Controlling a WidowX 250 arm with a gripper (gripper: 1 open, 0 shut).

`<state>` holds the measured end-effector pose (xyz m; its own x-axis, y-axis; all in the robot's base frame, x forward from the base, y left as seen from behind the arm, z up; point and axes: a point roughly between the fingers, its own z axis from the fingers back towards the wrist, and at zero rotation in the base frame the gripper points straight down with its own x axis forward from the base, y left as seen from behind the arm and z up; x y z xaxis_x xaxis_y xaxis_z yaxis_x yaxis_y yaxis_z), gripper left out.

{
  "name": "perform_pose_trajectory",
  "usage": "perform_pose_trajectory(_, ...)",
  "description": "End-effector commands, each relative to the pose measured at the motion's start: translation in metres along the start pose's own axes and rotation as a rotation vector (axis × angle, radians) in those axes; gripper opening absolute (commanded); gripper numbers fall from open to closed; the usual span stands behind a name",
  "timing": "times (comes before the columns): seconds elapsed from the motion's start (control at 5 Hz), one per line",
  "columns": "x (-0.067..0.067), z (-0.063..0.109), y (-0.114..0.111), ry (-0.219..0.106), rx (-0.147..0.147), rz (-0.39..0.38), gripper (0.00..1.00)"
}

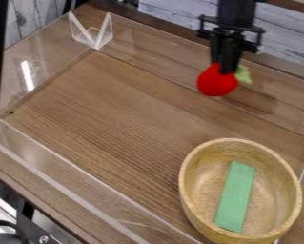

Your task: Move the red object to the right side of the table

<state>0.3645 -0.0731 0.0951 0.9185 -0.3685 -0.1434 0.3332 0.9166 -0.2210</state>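
The red object, a small round bright-red toy with a bit of green leaf at its right, hangs just above the table near the far right. My gripper reaches down from the top of the camera view and is shut on the toy's top. Its dark fingers hide the upper part of the toy.
A round tan bowl holding a flat green strip stands at the front right. Low clear acrylic walls border the tabletop. A clear folded stand sits at the far left corner.
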Motion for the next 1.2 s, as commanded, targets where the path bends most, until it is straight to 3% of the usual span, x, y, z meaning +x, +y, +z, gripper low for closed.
perform_pose_trajectory(0.0, 0.019, 0.023, -0.039, -0.077, 0.018, -0.052, 0.0)
perform_pose_trajectory(0.2, 0.022, 0.01, -0.045, -0.054, 0.01, -0.07, 0.0)
perform_pose_trajectory(0.6, 0.023, -0.014, -0.036, 0.003, 0.013, -0.094, 0.0)
perform_pose_trajectory(1.0, 0.035, -0.042, -0.035, 0.061, 0.027, -0.213, 0.0)
